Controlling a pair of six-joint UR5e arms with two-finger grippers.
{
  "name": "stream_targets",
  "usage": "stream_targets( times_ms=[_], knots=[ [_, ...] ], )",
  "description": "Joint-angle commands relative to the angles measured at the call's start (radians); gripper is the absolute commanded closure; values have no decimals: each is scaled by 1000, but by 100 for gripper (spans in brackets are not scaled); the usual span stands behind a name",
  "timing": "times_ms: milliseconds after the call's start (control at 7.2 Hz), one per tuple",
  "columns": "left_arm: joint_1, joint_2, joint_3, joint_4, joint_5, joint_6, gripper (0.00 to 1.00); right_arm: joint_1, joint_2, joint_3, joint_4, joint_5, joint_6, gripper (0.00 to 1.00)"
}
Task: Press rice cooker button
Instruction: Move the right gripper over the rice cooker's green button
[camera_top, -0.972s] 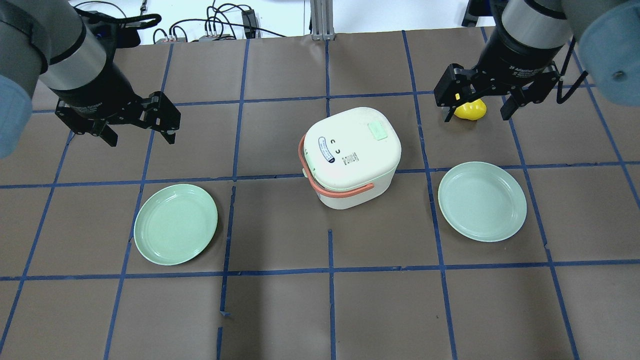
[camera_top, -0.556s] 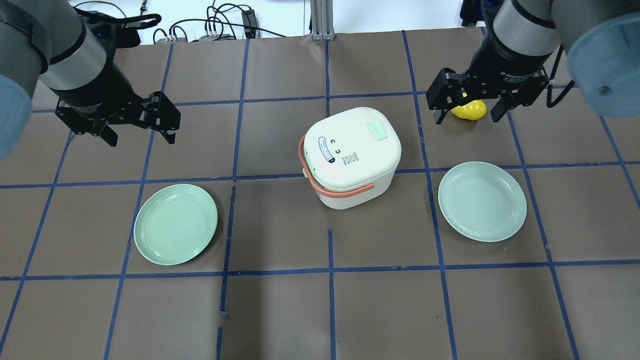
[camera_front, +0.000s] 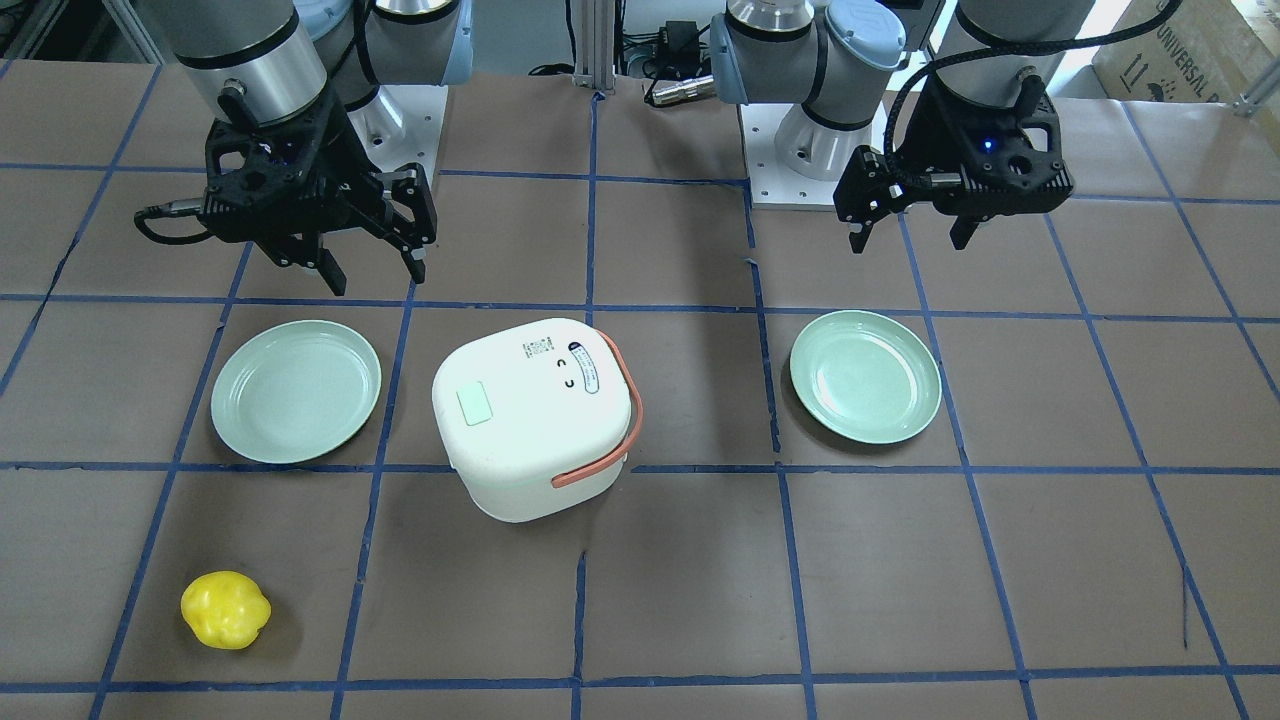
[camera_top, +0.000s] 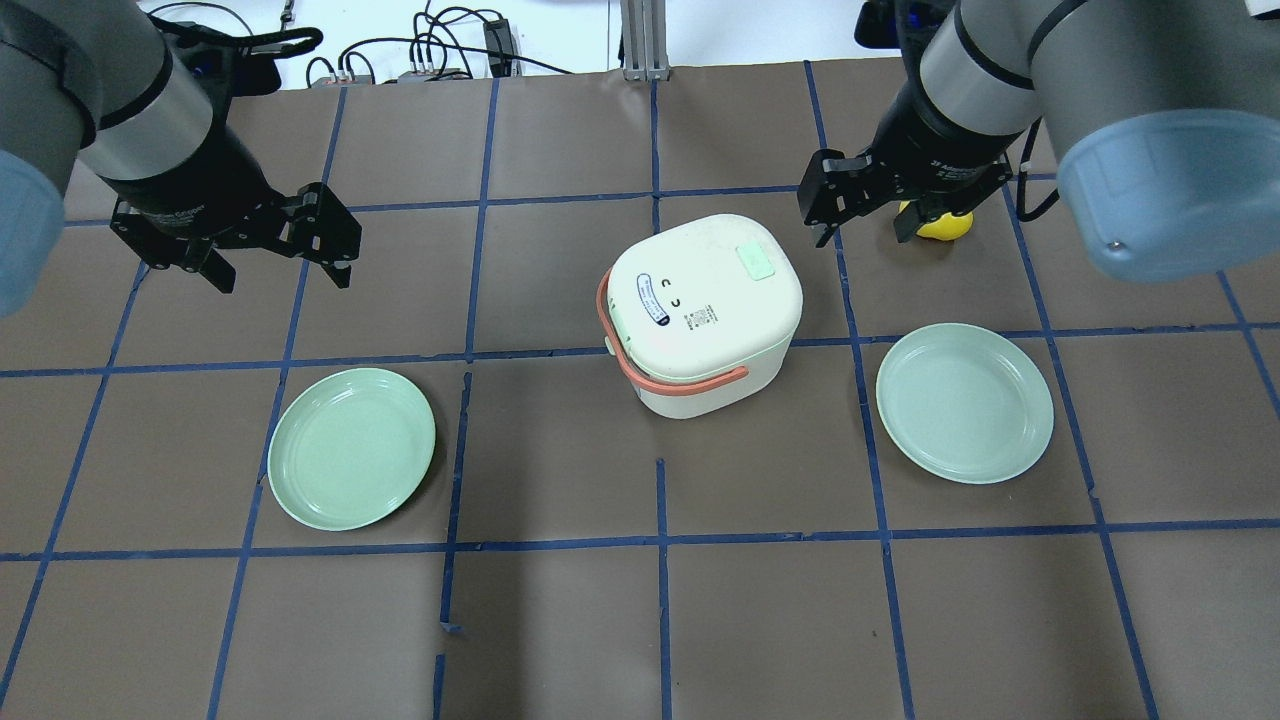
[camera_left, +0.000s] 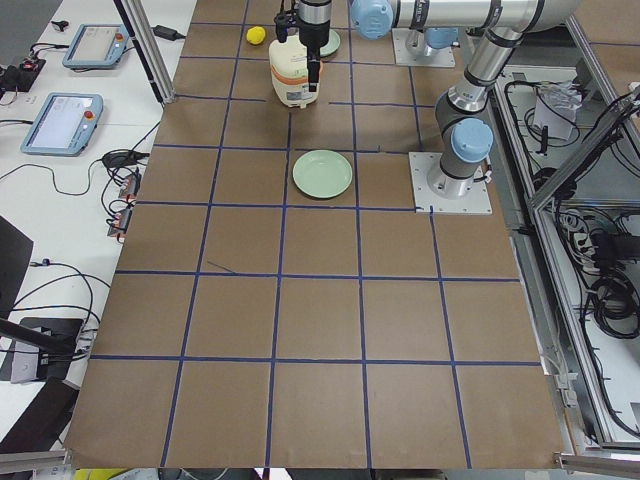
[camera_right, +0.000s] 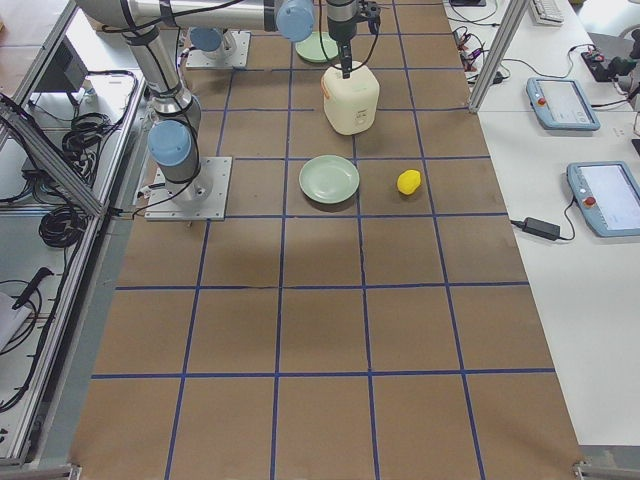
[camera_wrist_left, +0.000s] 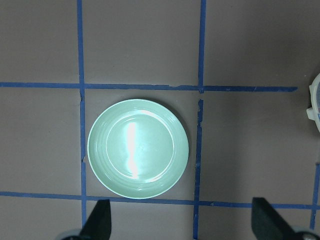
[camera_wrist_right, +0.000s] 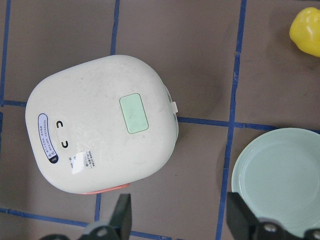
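The white rice cooker (camera_top: 690, 330) with a salmon handle stands mid-table, lid shut. A pale green button (camera_top: 756, 262) sits on its lid, and also shows in the right wrist view (camera_wrist_right: 133, 113) and the front view (camera_front: 474, 406). My right gripper (camera_top: 864, 226) is open and empty. It hovers just beyond the cooker's far right corner, apart from it, and also shows in the front view (camera_front: 375, 272). My left gripper (camera_top: 283, 275) is open and empty at the far left, well away from the cooker.
A green plate (camera_top: 351, 447) lies left of the cooker and another green plate (camera_top: 964, 402) lies to its right. A yellow fruit-like object (camera_top: 942, 226) lies behind the right gripper, partly hidden by it. Cables run along the table's far edge.
My right gripper has moved left, from over the yellow object toward the cooker's far right corner. The left arm has not moved.
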Motion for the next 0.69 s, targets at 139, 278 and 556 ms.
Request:
stream_targets(
  times_ms=[139,278,556],
  knots=[
    [0,0,0,0,0,0,0,77,24,2,-48,-40,14,97],
    [0,0,0,0,0,0,0,107,41,4,-42,-100,46,96],
    [0,0,0,0,0,0,0,128,63,33,-46,-97,79,96]
  ],
)
